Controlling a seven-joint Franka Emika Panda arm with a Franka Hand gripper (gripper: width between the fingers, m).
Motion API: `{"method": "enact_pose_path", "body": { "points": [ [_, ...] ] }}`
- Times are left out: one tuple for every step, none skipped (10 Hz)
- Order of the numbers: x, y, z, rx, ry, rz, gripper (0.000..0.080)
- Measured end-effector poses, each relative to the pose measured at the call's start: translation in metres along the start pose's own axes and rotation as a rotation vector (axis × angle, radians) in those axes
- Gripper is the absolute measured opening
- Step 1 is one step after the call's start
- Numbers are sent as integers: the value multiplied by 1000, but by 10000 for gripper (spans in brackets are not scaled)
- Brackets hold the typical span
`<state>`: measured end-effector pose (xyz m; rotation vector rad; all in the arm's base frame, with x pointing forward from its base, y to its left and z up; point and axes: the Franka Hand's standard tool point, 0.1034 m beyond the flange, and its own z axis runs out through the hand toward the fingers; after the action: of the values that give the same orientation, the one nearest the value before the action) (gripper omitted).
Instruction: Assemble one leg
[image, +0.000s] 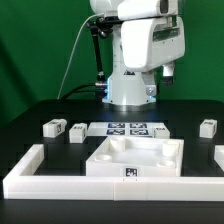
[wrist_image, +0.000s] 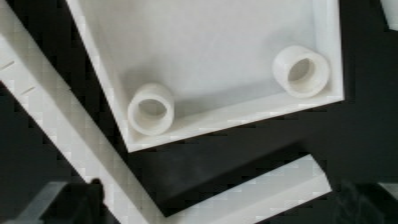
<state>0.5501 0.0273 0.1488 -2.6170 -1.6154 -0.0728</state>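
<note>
I count four legs on the counter: two at nine o'clock of the marker board, two at three. One tabletop sits inside the rails. The jaws stand open.

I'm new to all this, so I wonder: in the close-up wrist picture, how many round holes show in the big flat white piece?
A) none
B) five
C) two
C: the flat white piece shows one round hole and a second hole along its edge.

Green backdrop, black table
</note>
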Motion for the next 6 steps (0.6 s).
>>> {"method": "enact_pose_path", "body": {
  "points": [
    [0,0,0,0,0,0,650],
    [0,0,0,0,0,0,650],
    [0,0,0,0,0,0,650],
    [0,0,1,1,-1,0,650],
    [0,0,1,1,-1,0,650],
    [0,0,1,2,-2,0,650]
  ]
}}
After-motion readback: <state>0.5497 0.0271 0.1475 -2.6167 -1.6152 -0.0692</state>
